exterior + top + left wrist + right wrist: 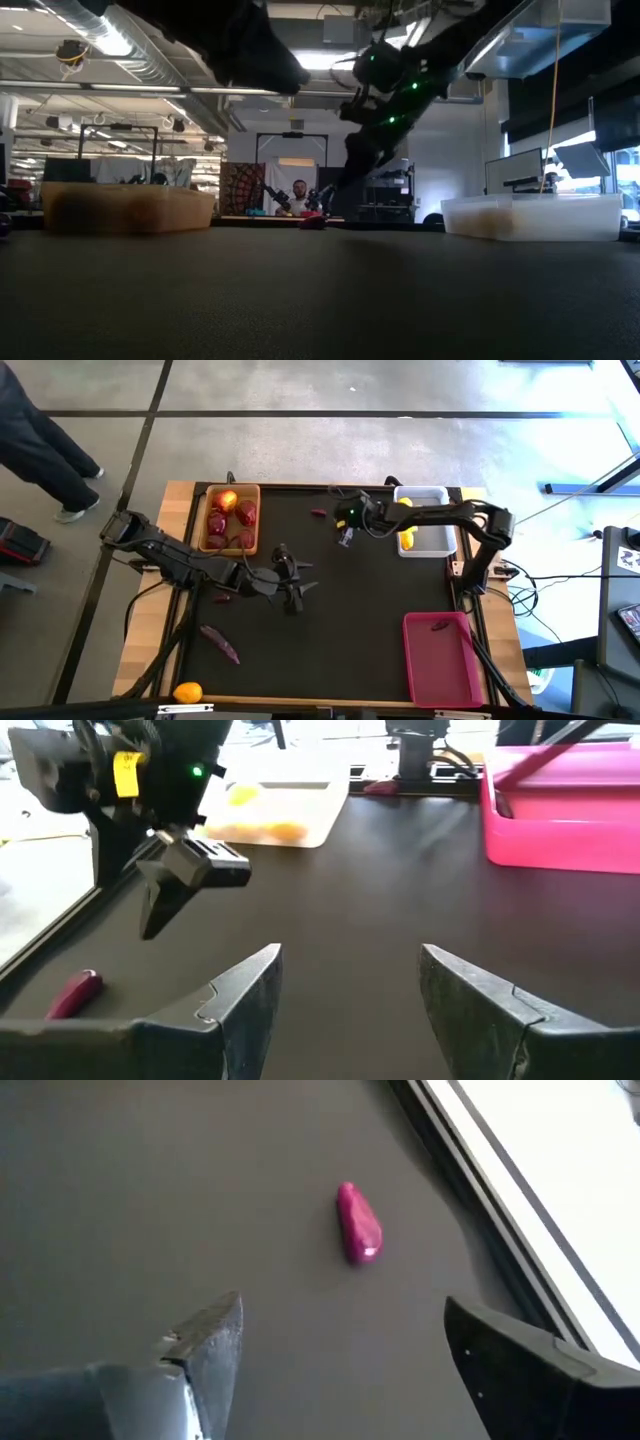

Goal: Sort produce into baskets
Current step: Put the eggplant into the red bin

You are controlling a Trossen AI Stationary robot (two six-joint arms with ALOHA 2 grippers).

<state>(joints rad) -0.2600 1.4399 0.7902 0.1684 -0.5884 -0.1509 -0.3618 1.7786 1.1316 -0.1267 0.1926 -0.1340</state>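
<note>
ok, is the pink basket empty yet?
No, the high view shows one thin dark piece lying inside the pink basket, near its far end.

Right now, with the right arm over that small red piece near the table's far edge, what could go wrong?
1. The small red piece lies close to the table's edge strip; the open right gripper could nudge it off.
2. It sits well ahead of the fingertips, so they may close on nothing.
3. The open left gripper waits at mid-table, near a carry path toward the pink basket.
</note>
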